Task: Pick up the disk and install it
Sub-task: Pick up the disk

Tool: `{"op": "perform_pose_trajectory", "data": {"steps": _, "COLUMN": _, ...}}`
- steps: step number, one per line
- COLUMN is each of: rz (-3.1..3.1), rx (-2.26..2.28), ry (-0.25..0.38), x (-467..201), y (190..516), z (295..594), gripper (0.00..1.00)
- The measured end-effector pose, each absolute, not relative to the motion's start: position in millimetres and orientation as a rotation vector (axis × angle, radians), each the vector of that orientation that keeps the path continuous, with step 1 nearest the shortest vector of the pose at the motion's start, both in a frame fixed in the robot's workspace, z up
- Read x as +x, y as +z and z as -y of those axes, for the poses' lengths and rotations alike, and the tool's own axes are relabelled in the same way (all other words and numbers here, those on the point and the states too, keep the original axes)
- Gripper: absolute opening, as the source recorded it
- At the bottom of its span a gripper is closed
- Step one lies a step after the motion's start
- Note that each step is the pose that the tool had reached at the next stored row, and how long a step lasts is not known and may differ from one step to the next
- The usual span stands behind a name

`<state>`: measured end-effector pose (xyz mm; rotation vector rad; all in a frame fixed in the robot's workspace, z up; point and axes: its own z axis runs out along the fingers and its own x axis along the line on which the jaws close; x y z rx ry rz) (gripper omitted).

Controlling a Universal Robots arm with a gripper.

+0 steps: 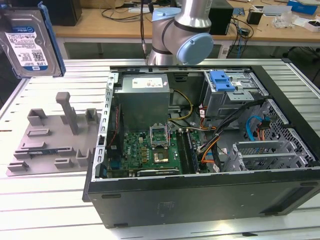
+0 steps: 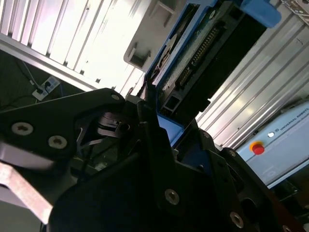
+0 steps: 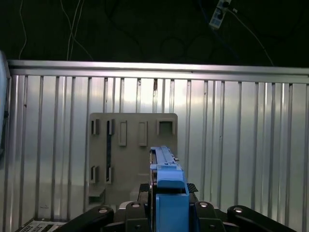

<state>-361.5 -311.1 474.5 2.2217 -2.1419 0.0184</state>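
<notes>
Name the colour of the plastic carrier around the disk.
Blue. The carrier framing the disk shows best in the wrist views.

Robotics lab: cable-strewn benches (image 1: 100, 22), opened computer case (image 1: 200, 200).

Open computer case (image 1: 200, 202) beside grey fixture (image 1: 50, 144)

One disk (image 1: 27, 42), one open computer case (image 1: 200, 202), one grey holder plate (image 1: 50, 142), one robot arm (image 1: 187, 30)
</notes>
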Motion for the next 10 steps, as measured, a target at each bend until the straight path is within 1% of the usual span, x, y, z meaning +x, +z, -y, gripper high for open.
{"op": "perform_pose_trajectory", "data": {"steps": 6, "rz": 2.137, "rx": 2.217, "ry": 0.024, "x": -344.2, "y": 488.7, "z": 311.1, "gripper": 0.37}}
{"op": "perform_pose_trajectory", "data": {"steps": 10, "rz": 2.137, "rx": 2.216, "ry": 0.025, "x": -340.3, "y": 490.4, "z": 311.1, "gripper": 0.37}}
